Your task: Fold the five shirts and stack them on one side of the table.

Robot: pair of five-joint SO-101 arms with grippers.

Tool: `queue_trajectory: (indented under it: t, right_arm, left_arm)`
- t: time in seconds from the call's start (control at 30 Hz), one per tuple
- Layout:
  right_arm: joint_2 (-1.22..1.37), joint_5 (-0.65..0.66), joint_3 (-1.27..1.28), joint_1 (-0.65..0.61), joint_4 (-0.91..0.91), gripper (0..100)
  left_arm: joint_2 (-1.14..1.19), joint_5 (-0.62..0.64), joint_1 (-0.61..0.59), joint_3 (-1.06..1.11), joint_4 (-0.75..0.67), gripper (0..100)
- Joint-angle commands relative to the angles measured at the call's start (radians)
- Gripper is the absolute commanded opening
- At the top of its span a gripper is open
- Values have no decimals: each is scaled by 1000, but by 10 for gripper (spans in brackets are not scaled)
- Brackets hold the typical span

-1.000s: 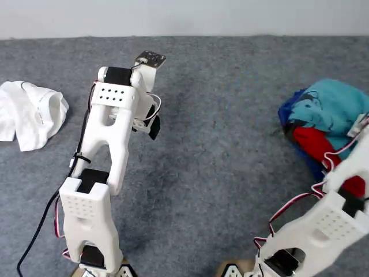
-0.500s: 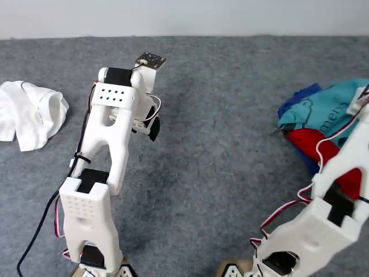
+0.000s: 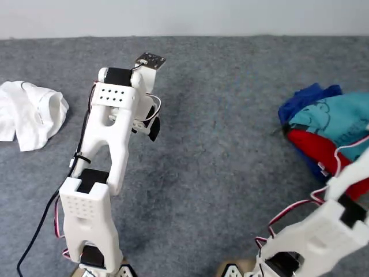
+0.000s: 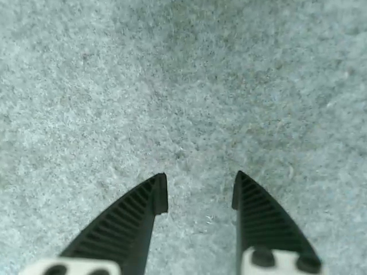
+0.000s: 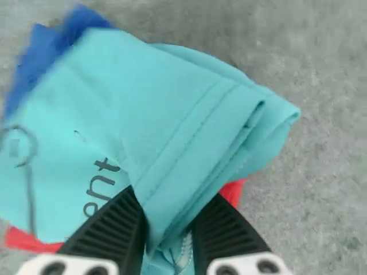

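High view, worktop: a grey carpet-like worktop (image 3: 230, 115) is seen from above.

High view, left side: a crumpled white cotton shirt (image 3: 31, 112) is bunched at the left edge, well apart from the other garments. No clear long axis can be made out in it.

High view, right side: three garments are heaped at the right edge. A teal shirt with dark print (image 3: 340, 118) is laid on top. A red shirt (image 3: 320, 151) is spread under its near side, and a dark blue shirt (image 3: 305, 101) is pushed out at the far left corner of the heap. The teal shirt's long axis is laid left to right and is cut off by the right edge.

High view, arms: the white left arm (image 3: 106, 133) is stretched over bare worktop between the white shirt and the heap, with the left tool (image 3: 152, 126) pointed downward. A black cable (image 3: 36, 239) is trailed beside its base. The white right arm (image 3: 323, 231) is raised from the near right corner, and the near part of the red shirt is covered by it.

Left wrist view, tool: the black ribbed fingers (image 4: 140, 217) of the left tool (image 4: 199, 192) are held apart, and grey worktop (image 4: 172, 86) is seen through the gap.

Right wrist view, tool: the right tool (image 5: 172, 217) is clamped on a folded edge of the teal shirt (image 5: 143, 114).

Right wrist view, cloth: a stitched hem seam is run lengthwise away from the tool toward a rounded folded corner. The red shirt (image 5: 232, 192) is exposed just beside one finger. The dark blue shirt (image 5: 51, 51) is seen at the far corner behind the teal.
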Motion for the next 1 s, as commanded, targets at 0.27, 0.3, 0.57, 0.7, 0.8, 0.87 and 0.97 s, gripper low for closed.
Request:
queue_trajectory:
  t: [0.27,0.3,0.57,0.7,0.8,0.87,0.97]
  right_arm:
    - [329,-5,-52,42,-107,106]
    - [329,-5,-52,42,-102,151]
    - [177,-3,-129,41,128,392]
    - [28,-5,-196,33,265,382]
    - [-74,-12,-206,24,302,382]
    - [-125,-17,-207,-1,298,382]
    - [-140,-66,-206,-84,285,382]
  left_arm:
    - [-57,6,-5,-2,20,191]
    - [-57,5,-5,-2,20,191]
    - [-57,5,-5,-2,20,191]
    - [-57,5,-5,-2,20,191]
    - [-57,5,-5,-2,20,191]
    - [-57,5,-5,-2,20,191]
    - [-57,5,-5,-2,20,191]
